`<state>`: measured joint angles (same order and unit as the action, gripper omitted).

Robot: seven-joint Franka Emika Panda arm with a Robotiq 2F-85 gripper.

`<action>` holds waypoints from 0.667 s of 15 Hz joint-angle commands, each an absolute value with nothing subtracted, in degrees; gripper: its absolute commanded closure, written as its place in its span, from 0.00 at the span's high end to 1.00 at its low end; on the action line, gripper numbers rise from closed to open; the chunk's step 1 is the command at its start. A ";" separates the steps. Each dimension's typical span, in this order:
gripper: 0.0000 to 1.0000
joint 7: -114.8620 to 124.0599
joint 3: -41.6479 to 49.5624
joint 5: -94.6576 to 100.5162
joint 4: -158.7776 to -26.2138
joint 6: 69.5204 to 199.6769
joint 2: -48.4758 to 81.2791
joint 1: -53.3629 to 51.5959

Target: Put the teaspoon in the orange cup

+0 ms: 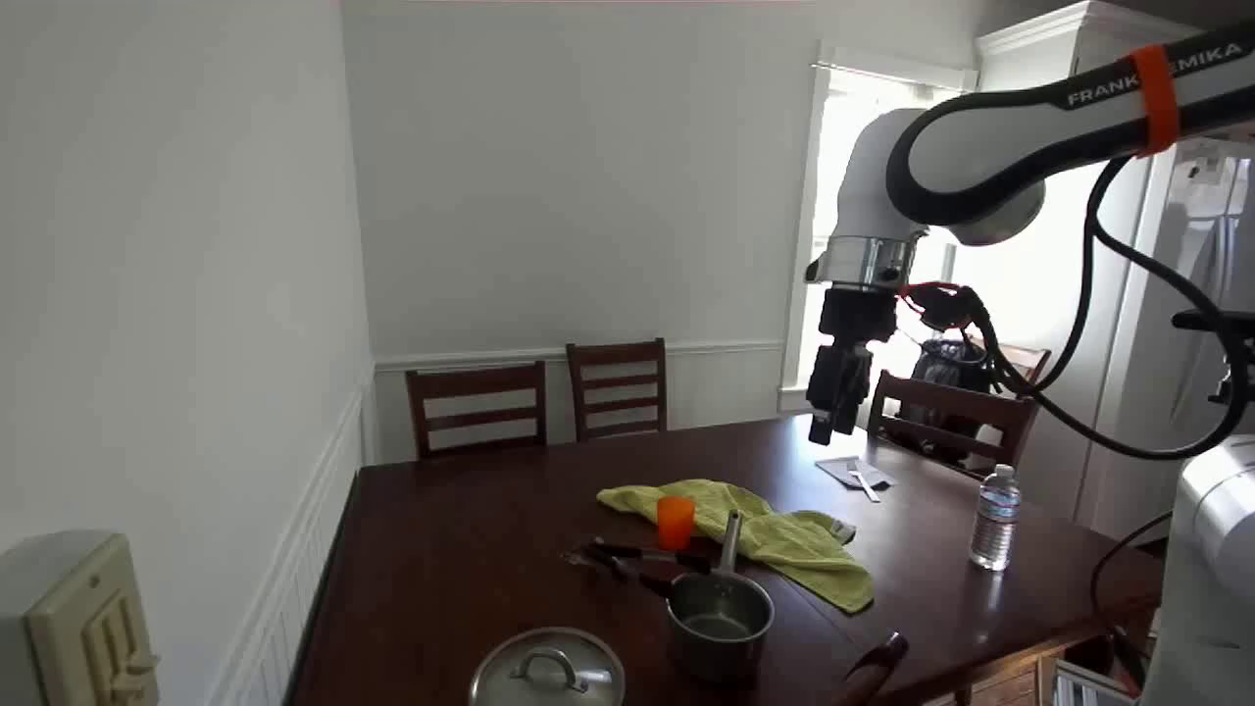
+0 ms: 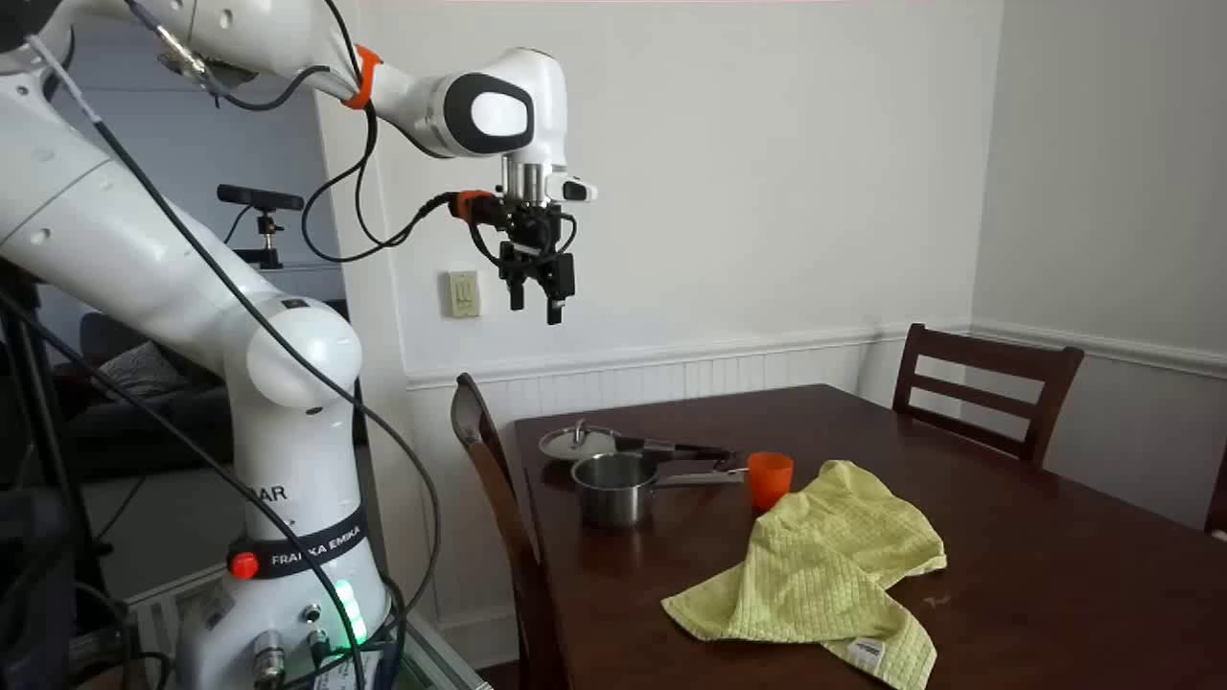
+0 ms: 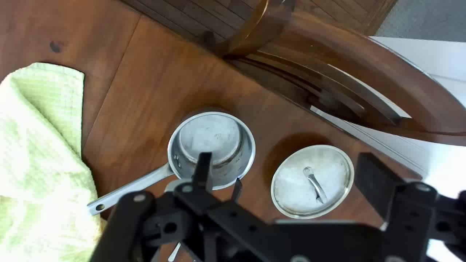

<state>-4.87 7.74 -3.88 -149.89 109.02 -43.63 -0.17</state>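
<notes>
Gripper (image 3: 285, 164), jaws spread wide, hung well higher than metal pot (image 2: 613, 506); orange cup (image 2: 770, 481) stood upright nr. pot's handle (image 3: 133, 188) tip w/ yellow-green cloth (image 2: 815, 575) alongside, lid (image 3: 300, 194) nr. pot.

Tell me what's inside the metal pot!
In the wrist view, the metal pot shows its silvery bottom, with dark marks along part of the edge. The robot's hand covers a strip of the inside, so what's behind there can't be seen.
</notes>
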 commanded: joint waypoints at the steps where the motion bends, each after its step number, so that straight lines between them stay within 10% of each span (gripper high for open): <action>1: 1.00 -5.41 6.99 -4.44 -149.76 108.84 -43.51 0.74; 10: 1.00 2.21 7.58 -2.22 -136.94 125.13 -18.60 7.77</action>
